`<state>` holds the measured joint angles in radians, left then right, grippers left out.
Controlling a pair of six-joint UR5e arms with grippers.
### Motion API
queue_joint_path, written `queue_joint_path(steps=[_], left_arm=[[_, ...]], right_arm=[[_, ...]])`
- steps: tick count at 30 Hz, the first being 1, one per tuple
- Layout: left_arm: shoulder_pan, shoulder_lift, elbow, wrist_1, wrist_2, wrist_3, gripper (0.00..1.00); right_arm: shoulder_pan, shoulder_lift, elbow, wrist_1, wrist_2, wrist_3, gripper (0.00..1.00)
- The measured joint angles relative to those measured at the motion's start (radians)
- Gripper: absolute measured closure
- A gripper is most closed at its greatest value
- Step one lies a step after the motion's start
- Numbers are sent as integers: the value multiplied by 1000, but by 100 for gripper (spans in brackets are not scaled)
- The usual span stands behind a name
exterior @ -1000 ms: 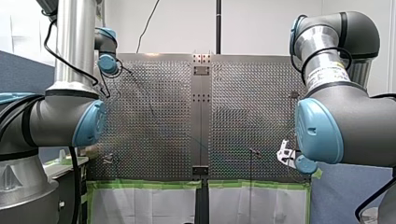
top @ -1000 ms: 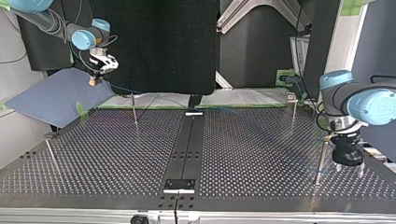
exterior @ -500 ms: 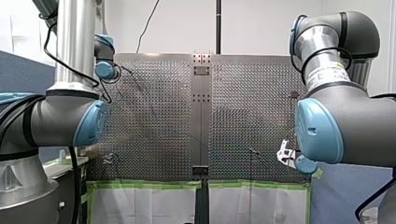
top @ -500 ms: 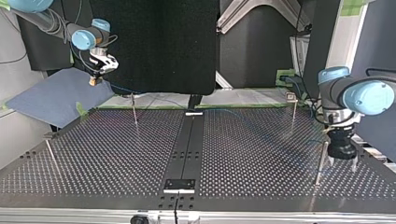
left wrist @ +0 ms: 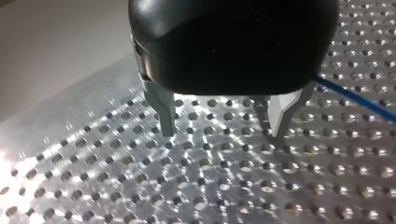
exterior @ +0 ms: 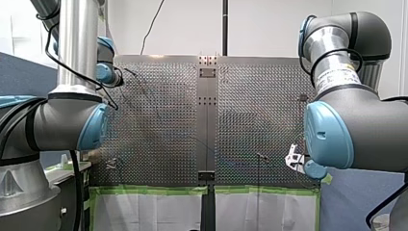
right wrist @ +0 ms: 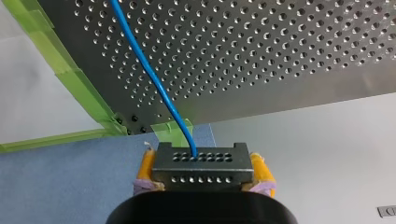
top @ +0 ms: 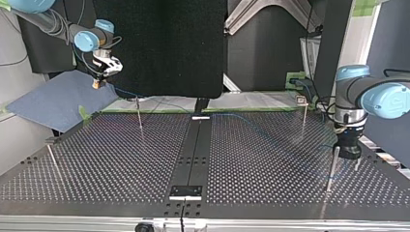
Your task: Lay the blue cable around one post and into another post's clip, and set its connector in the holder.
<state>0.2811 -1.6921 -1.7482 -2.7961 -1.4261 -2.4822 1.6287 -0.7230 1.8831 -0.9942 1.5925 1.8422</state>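
My right pincer (right wrist: 204, 173) grips the black multi-hole connector block (right wrist: 201, 161) off the perforated metal table (top: 121, 159), top view's upper left, thin blue cable (right wrist: 149, 70) trailing across. My left pincer (left wrist: 222, 133) hangs open, empty; post routing, clipping and holder seating judged outstanding

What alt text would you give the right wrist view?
My right gripper, with yellow pads, grips a black connector drilled with rows of small holes. The blue cable leaves one hole and runs ahead over the perforated table, past green tape at the table's edge.
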Motion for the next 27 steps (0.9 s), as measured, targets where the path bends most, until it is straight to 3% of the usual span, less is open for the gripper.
queue_joint_path(steps=[10,27], left_arm=[[4,0,-29,42,80,-86,0],[26,5,-53,51,79,-239,0]], right_arm=[[0,0,0,0,0,0,100],[0,0,0,0,1,0,100]])
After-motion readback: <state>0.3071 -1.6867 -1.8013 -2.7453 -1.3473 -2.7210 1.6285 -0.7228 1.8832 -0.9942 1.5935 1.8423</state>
